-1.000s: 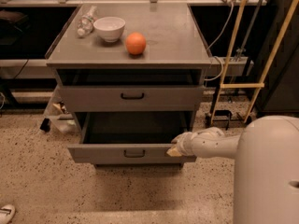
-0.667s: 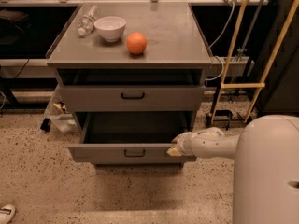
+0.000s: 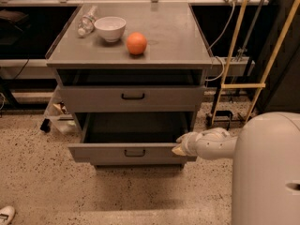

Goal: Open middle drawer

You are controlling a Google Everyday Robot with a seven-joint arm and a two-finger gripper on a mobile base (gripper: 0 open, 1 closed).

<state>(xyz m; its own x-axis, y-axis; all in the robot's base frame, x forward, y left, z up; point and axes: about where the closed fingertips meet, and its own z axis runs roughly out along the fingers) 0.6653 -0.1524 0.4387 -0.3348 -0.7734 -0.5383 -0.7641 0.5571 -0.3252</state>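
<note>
The middle drawer (image 3: 103, 153) of the grey cabinet is pulled out toward me. Its flat front carries a small black loop handle (image 3: 134, 152), and its dark tray looks empty. My gripper (image 3: 180, 148) sits at the right end of that drawer's front, at its top edge, on the end of the white arm (image 3: 211, 144) reaching in from the right. The uppermost drawer (image 3: 132, 97) above it is pushed in, with a dark gap between it and the cabinet top.
On the cabinet top (image 3: 178, 36) stand a white bowl (image 3: 110, 28), an orange (image 3: 136, 43) and a clear plastic bottle (image 3: 86, 21). My white body (image 3: 267, 172) fills the lower right. Yellow poles (image 3: 234, 46) and cables rise to the right. A shoe (image 3: 5, 214) lies at the lower left on the speckled floor.
</note>
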